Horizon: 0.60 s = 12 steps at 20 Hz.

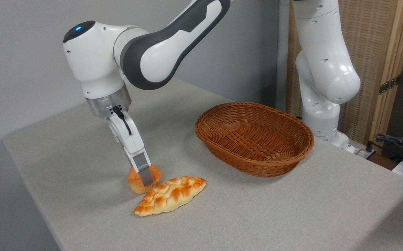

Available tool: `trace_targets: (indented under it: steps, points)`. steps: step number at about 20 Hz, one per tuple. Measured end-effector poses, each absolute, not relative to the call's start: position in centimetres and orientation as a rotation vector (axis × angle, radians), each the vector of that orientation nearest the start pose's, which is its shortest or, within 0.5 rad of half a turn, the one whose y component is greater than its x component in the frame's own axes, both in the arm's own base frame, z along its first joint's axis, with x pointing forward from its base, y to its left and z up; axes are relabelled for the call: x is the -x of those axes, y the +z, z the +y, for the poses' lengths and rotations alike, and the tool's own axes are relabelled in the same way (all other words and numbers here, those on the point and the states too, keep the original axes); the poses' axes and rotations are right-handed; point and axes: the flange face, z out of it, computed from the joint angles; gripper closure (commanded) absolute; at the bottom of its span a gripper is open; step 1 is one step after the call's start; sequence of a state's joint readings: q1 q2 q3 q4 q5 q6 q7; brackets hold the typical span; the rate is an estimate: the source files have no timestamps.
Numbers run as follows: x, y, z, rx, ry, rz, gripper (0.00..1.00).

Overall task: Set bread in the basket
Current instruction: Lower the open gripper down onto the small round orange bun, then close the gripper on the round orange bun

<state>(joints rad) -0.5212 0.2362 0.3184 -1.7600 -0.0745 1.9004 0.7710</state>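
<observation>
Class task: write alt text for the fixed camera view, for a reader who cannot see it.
A white robot arm's tool is lowered around a small round bun on a grey table. A braided loaf lies just right of the bun, and an empty wicker basket sits further right.

Two breads [136, 177], one basket [254, 137]

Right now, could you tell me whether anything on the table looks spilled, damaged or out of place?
Nothing stands out. The wicker basket sits upright and empty, the braided loaf lies whole beside the round bun, and the end effector is down at the bun. No crumbs or spills show on the table.
</observation>
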Motion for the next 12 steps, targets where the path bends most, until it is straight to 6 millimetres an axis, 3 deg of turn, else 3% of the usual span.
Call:
trace_targets:
  steps: [8, 12]
  points:
    - [-59.6, 41.9, -15.3, 2.795, 0.154, 1.476, 0.46]
    - [-59.6, 41.9, -15.2, 2.796, 0.154, 1.474, 0.57]
